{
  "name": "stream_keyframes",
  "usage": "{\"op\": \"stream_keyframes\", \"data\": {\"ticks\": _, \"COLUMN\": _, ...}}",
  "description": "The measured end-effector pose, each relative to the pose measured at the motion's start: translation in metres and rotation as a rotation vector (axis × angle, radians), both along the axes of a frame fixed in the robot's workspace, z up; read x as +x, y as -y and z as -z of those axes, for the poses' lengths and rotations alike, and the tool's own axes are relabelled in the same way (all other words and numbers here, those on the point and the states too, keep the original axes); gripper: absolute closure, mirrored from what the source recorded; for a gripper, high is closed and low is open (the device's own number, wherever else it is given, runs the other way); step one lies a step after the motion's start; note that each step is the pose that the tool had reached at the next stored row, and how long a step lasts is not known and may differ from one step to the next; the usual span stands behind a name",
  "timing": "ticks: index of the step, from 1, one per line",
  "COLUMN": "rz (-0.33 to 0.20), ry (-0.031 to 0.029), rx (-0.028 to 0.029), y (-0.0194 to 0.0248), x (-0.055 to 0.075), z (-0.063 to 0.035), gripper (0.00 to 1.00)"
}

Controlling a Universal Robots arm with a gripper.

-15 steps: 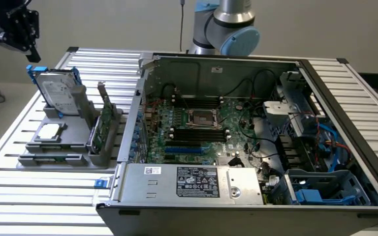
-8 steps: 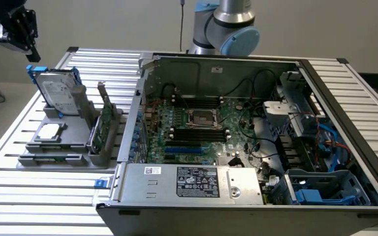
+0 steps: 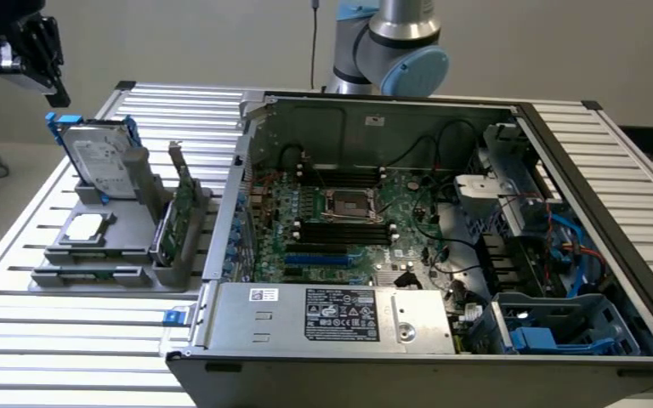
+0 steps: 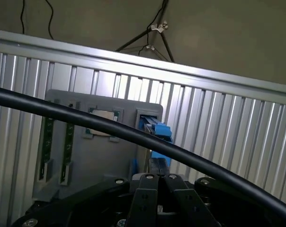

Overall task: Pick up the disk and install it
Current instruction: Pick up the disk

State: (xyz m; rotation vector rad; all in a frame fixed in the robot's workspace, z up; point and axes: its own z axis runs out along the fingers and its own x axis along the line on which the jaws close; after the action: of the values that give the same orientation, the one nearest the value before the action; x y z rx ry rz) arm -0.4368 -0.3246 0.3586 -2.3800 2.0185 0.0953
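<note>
The disk [image 3: 99,157], a silver-grey drive with a white label in a blue carrier, stands on edge in a grey holder [image 3: 116,255] at the exterior view's left. My gripper [image 3: 57,95] hangs in the air above it and slightly to the exterior view's left, clear of the disk. In the wrist view the gripper [image 4: 158,164] has its two dark fingers pressed together, shut on nothing. Beyond them the disk [image 4: 157,133] shows edge-on by its blue carrier in the holder [image 4: 105,161].
The holder also carries a small silver chip [image 3: 86,226] and an upright green circuit card [image 3: 179,217]. An open computer case [image 3: 417,229] lies to the right, with a blue drive bay [image 3: 564,327] at its near right corner. A black cable [image 4: 86,120] crosses the wrist view.
</note>
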Motion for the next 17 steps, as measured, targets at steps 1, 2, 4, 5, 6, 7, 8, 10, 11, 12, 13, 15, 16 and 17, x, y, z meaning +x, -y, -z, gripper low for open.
{"op": "stream_keyframes", "data": {"ticks": 1, "rz": 0.0, "ry": 0.0008, "rx": 0.0001, "y": -0.0002, "x": 0.0, "z": 0.0001, "gripper": 0.88}}
{"op": "stream_keyframes", "data": {"ticks": 2, "rz": 0.0, "ry": 0.0008, "rx": 0.0, "y": -0.0002, "x": 0.0, "z": 0.0001, "gripper": 0.88}}
{"op": "stream_keyframes", "data": {"ticks": 4, "rz": 0.0, "ry": 0.0009, "rx": 0.0, "y": -0.0002, "x": -0.0001, "z": 0.0001, "gripper": 0.76}}
{"op": "stream_keyframes", "data": {"ticks": 5, "rz": 0.0, "ry": 0.0009, "rx": 0.0, "y": -0.0002, "x": -0.0001, "z": 0.0001, "gripper": 0.7}}
{"op": "stream_keyframes", "data": {"ticks": 6, "rz": 0.0, "ry": 0.0007, "rx": -0.0001, "y": -0.0002, "x": -0.0003, "z": -0.0001, "gripper": 0.7}}
{"op": "stream_keyframes", "data": {"ticks": 7, "rz": 0.0, "ry": 0.0007, "rx": -0.0001, "y": -0.0002, "x": -0.0007, "z": 0.0, "gripper": 0.64}}
{"op": "stream_keyframes", "data": {"ticks": 8, "rz": 0.0, "ry": 0.0008, "rx": -0.0001, "y": -0.0003, "x": -0.0011, "z": 0.0, "gripper": 0.58}}
{"op": "stream_keyframes", "data": {"ticks": 10, "rz": 0.0, "ry": 0.0009, "rx": 0.0, "y": -0.0005, "x": -0.0017, "z": 0.0002, "gripper": 0.52}}
{"op": "stream_keyframes", "data": {"ticks": 11, "rz": 0.0, "ry": 0.0009, "rx": 0.0, "y": -0.0008, "x": -0.002, "z": 0.0002, "gripper": 0.47}}
{"op": "stream_keyframes", "data": {"ticks": 12, "rz": 0.0, "ry": 0.0009, "rx": 0.0, "y": -0.0014, "x": -0.0024, "z": 0.0003, "gripper": 0.47}}
{"op": "stream_keyframes", "data": {"ticks": 13, "rz": 0.0, "ry": 0.0008, "rx": 0.0, "y": -0.0024, "x": -0.0027, "z": 0.0003, "gripper": 0.4}}
{"op": "stream_keyframes", "data": {"ticks": 15, "rz": 0.0, "ry": 0.0013, "rx": -0.0003, "y": -0.0064, "x": -0.0034, "z": 0.0016, "gripper": 0.4}}
{"op": "stream_keyframes", "data": {"ticks": 16, "rz": 0.0, "ry": 0.0018, "rx": -0.0003, "y": -0.0083, "x": -0.0038, "z": 0.0031, "gripper": 0.4}}
{"op": "stream_keyframes", "data": {"ticks": 17, "rz": 0.0, "ry": 0.0029, "rx": -0.0002, "y": -0.01, "x": -0.0042, "z": 0.0049, "gripper": 0.4}}
